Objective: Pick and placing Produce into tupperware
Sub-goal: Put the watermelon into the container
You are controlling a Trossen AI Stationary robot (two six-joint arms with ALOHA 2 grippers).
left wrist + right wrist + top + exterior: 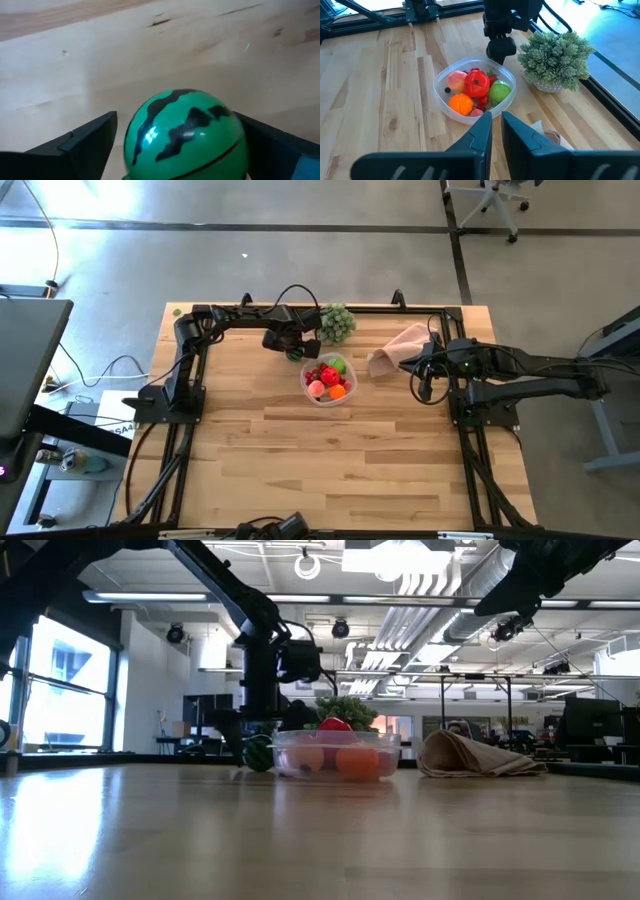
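Produce-filled tupperware (328,380) mid-table, striped melon (186,135) between wide-open left end effector (291,350) fingers; right end effector (496,131) shut, empty.

The near half of the pale wooden desk (330,470) lies bare, giving open passage. At the far edge things crowd: the left claw (292,348) straddles a small dark green striped toy melon (185,135), hemmed between the pale green leafy ball (337,323) and the round clear plastic container (328,380). A crumpled pink cloth (397,348) blocks the container's right side.
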